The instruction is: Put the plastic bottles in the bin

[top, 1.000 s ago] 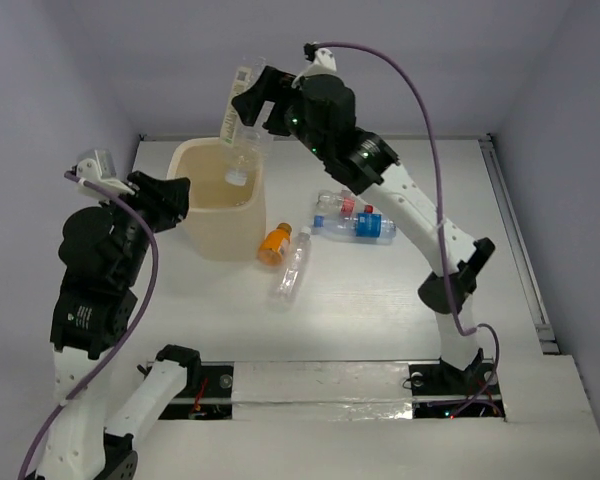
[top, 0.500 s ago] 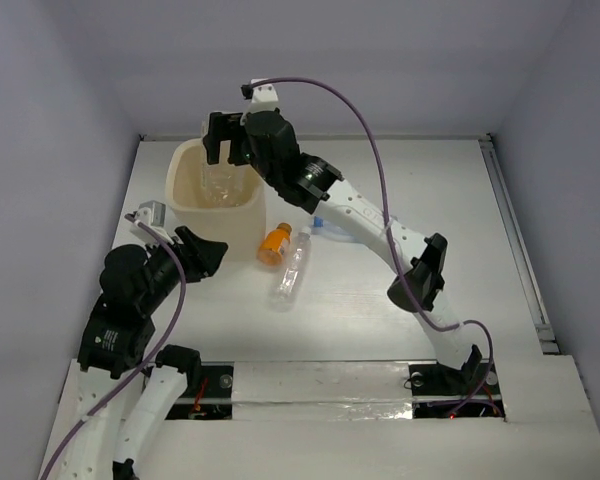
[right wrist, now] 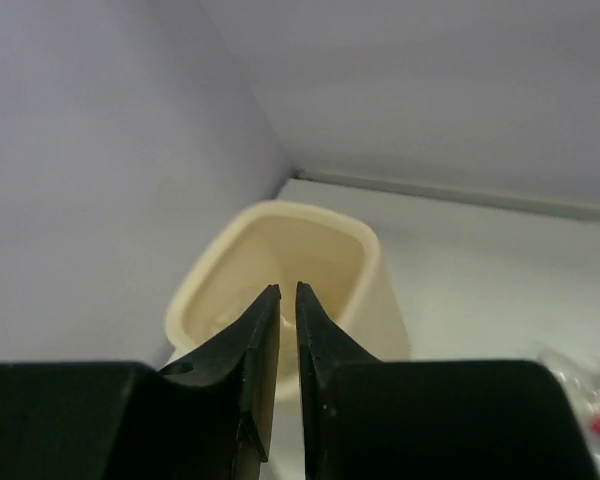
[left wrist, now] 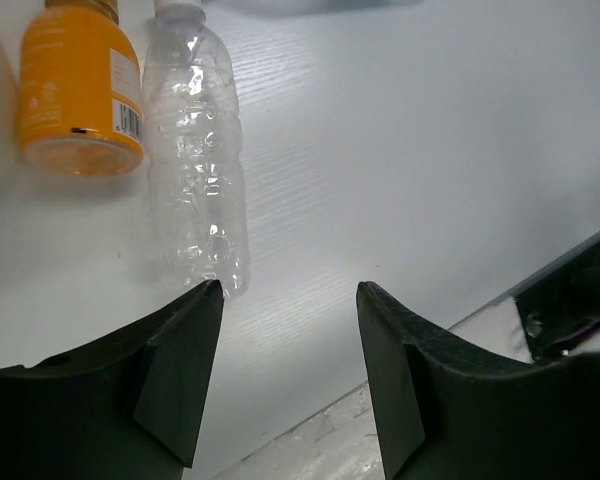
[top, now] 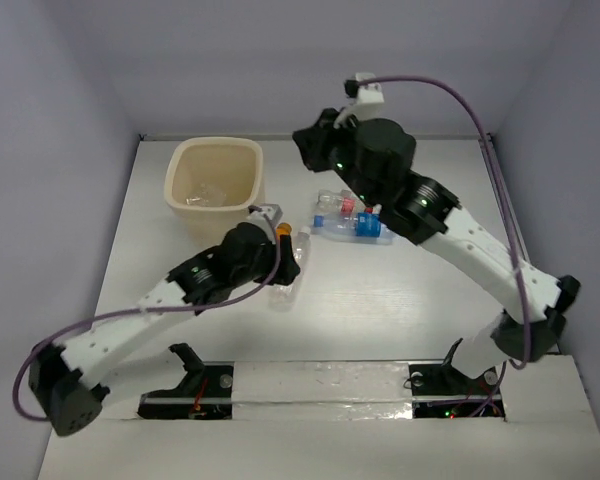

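With one bottle dropped in the bin ahead, the right jaws pull back empty, nearly together; the left jaws, apart, arrive just short of the clear bottle on the tabletop.

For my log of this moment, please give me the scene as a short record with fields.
left gripper: open, empty, just short of clear bottle
right gripper: nearly shut, empty, raised, facing the bin
orange bottle: lying beside the clear bottle
bin contents: clear plastic, likely a bottle
blue- and red-labelled bottles: on the table, right of the orange bottle
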Motion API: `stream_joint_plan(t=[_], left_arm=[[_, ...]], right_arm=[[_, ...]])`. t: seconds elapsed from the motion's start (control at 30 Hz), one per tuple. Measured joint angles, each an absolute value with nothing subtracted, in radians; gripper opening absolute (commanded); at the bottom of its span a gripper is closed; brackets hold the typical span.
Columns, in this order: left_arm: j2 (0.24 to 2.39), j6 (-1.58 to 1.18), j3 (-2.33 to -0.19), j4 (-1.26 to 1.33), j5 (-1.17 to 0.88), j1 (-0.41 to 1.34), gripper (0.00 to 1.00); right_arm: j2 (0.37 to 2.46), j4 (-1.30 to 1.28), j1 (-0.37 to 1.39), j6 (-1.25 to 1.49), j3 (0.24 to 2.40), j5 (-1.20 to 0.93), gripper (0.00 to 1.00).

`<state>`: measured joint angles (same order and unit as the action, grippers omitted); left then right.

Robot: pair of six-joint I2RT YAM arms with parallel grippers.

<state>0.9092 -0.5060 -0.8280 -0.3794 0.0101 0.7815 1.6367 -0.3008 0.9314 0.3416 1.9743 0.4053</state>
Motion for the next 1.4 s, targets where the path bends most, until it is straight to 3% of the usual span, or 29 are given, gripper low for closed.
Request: stream_joint_plan(t=[0.1,0.17,0.33,0.4,0.43,0.63,0.9,1.17,1.4], left_arm=[[1.081,-0.519,-0.851,-0.347,0.091,0.841,0.58],[1.16,-0.527,-0.852,-0.34,0.143,0.845,0.66],[1.264,-0.533,-0.854,-0.318,0.216,0.844,0.7],[1.294,-0.533,-0.856,-0.305,0.228,0.844,0.71],[1.306,-0.533,-0.86,-0.3,0.23,0.844,0.71],[1.382,-0.535,-0.886,-0.268,0.233,0.846,0.76],[1.444,-0.564,-0.886,-0.27,0.238,0.851,0.85],[1.481,-0.59,-0.88,-0.258,0.24,0.865,0.85],[1.495,-0.607,-0.843,-0.235,0.253,0.878,0.68]], right_arm=[[1.435,-0.279,0.908,0.375,1.702,0.405,0.2],[1.319,-0.279,0.886,0.408,1.531,0.405,0.27],[1.117,-0.318,0.82,0.498,1.18,0.398,0.61],[1.05,-0.337,0.785,0.525,1.071,0.38,0.68],[1.021,-0.346,0.763,0.538,1.029,0.366,0.75],[0.994,-0.413,0.642,0.559,0.975,0.313,0.93],[1.155,-0.515,0.499,0.678,0.986,0.272,1.0],[1.283,-0.514,0.366,0.882,1.0,0.233,1.0],[1.418,-0.495,0.317,1.111,1.02,0.205,1.0]])
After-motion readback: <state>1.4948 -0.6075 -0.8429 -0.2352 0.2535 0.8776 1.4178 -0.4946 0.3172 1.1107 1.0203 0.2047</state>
